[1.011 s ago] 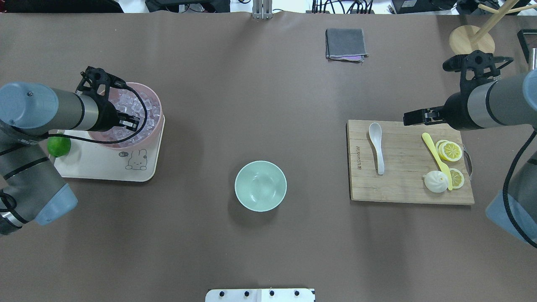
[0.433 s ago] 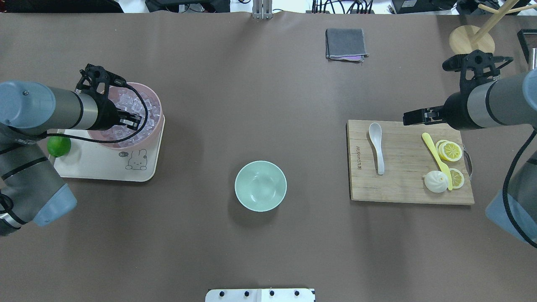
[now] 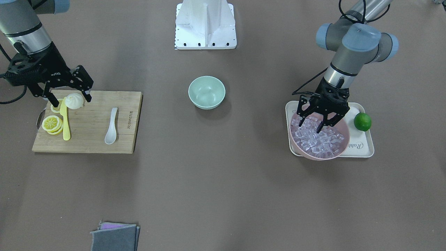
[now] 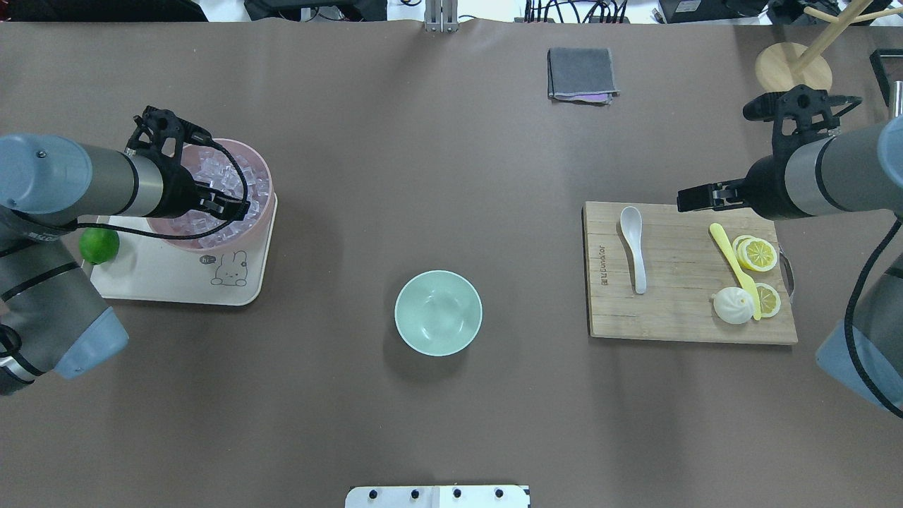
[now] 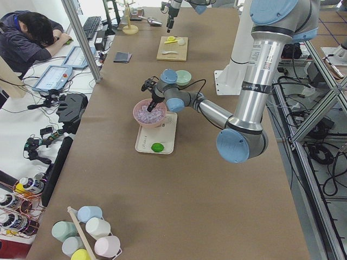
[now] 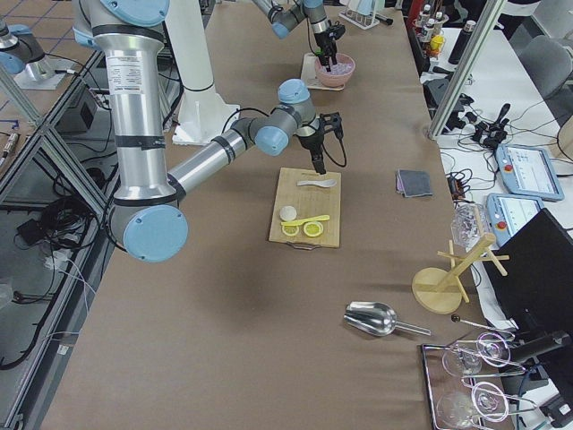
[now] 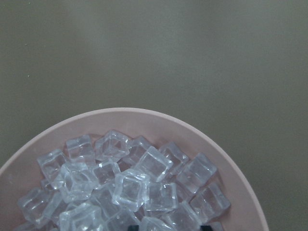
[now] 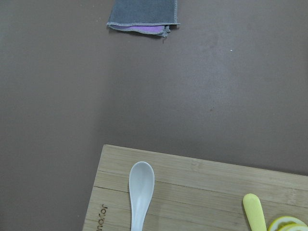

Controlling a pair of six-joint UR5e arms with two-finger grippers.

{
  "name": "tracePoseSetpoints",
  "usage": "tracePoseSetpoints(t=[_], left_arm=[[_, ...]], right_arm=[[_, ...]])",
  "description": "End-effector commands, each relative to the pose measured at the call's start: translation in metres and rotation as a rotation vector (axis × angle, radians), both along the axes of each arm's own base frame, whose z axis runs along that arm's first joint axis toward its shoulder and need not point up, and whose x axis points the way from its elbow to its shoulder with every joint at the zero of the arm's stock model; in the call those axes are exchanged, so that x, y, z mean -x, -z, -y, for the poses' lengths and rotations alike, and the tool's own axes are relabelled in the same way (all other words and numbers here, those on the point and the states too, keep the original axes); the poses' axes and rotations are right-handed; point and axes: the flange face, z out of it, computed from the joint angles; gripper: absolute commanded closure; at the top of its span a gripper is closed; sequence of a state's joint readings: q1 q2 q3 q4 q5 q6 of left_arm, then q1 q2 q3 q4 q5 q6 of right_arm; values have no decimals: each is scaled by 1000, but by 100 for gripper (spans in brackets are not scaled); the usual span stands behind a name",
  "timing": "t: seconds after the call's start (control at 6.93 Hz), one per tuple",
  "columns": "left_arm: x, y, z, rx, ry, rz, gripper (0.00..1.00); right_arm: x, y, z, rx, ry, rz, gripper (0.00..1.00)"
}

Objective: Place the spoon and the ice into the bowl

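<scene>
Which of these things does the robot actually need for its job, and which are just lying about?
Needed: spoon, ice, mint-green bowl.

Lying about: lime, yellow knife, lemon slices, bun, grey cloth, cutting board, tray, pink bowl.

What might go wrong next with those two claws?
The ice lies heaped and crowded in the pink bowl, so the open left gripper may pinch two cubes or let a slick one slip. The spoon lies flat on the cutting board; the open right gripper might skid it aside instead of gripping.
</scene>
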State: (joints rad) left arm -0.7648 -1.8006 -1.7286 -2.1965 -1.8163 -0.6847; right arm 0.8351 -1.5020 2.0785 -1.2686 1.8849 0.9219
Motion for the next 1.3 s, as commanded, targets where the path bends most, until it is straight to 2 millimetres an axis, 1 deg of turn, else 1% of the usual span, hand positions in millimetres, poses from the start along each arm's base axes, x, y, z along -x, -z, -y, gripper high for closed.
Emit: tracePoseSetpoints(t=[0.0, 0.14, 0.29, 0.43, 0.87, 1.16], left_arm=[[9, -8, 9, -17, -1, 35, 13], [17, -18, 19, 10, 27, 46, 12], [24, -23, 29, 29, 52, 48, 12], [24, -28, 32, 40, 57, 52, 12], [7, -25, 47, 43, 54, 56, 12], [6, -28, 48, 44, 52, 60, 13]], right_arm=[[0, 0, 0, 0, -2, -1, 0], [0, -1, 0, 1, -2, -2, 0], [1, -1, 0, 12, -12, 3, 0], [1, -1, -1, 18, -15, 6, 0], [3, 0, -1, 13, -18, 3, 0], [6, 0, -2, 9, -16, -1, 0]])
